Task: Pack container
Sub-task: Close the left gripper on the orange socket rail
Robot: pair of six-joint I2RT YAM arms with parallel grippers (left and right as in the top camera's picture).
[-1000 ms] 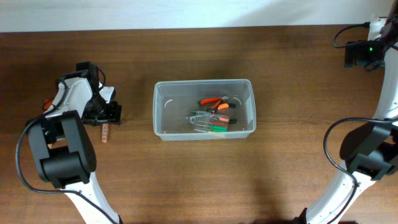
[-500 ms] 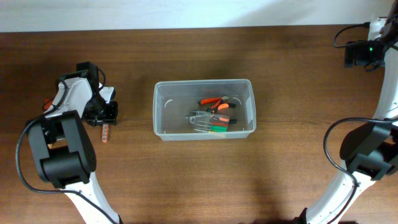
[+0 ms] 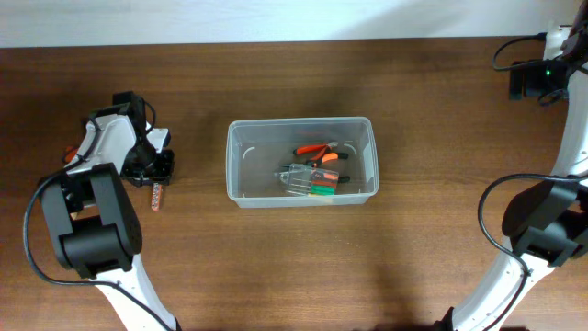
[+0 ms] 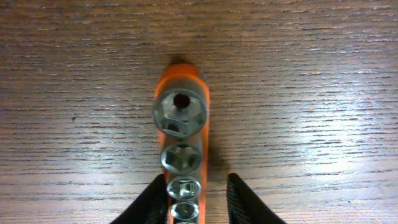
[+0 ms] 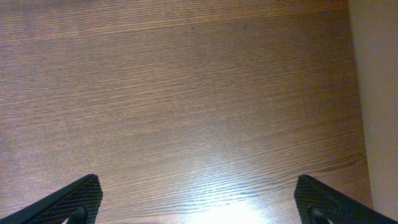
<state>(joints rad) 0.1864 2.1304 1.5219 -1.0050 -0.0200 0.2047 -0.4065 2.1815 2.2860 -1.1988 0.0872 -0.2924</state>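
While hanging low over the left of the surface, straddling an orange socket rail with the left gripper, fingers standing narrow, one against the rail's edge, the other just clear. Holding the right gripper wide over bare wood at the far right. Seeing the container sitting mid-surface, well apart from both, holding orange-handled pliers and a small clear case.

An orange plastic rail of metal sockets lay on the brown wooden table. Part of it sat between the fingers of the left gripper, and one end reached ahead of them. A clear plastic rectangular container stood well to that gripper's right. It held orange-handled pliers behind a small clear case of bits. The right gripper hung far beyond the container, above the table near its edge.
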